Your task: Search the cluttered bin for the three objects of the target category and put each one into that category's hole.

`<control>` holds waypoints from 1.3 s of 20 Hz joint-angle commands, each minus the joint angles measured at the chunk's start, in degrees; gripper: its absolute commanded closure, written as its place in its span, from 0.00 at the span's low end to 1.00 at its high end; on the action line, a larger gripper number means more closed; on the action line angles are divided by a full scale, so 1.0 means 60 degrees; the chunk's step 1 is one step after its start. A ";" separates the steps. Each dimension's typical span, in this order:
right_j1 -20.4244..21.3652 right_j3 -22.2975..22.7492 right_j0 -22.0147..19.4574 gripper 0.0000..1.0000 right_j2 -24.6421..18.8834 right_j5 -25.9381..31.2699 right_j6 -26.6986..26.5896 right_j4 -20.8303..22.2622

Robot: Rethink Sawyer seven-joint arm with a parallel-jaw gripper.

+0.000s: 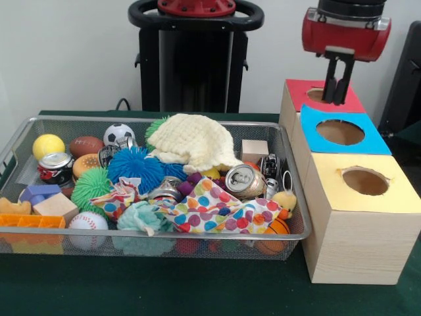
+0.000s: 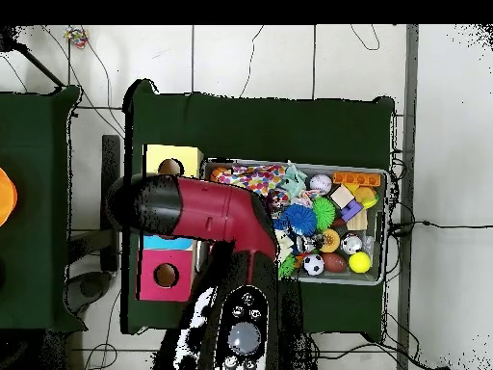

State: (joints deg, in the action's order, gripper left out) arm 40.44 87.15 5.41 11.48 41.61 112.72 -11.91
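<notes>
Directly beneath the gripper (image 1: 337, 99), the red box's hole (image 1: 317, 95); bin (image 1: 20, 148) well aside; fingers closed.

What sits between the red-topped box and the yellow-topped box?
The blue-topped box, its round hole open, stands between the red-topped box and yellow-topped box; clearest in the front view.

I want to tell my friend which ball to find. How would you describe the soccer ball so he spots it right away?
Look in the wire basket on the green table, along its back edge. The soccer ball sits there between a brown football and a cream knitted hat. It is the only ball that is white with black patches.
</notes>
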 commanded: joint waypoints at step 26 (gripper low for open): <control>-0.2122 -0.1914 -0.1453 1.00 -0.0771 -0.1127 0.0375 0.0528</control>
State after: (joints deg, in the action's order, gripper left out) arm 32.44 77.60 0.18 11.38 38.54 112.72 -11.22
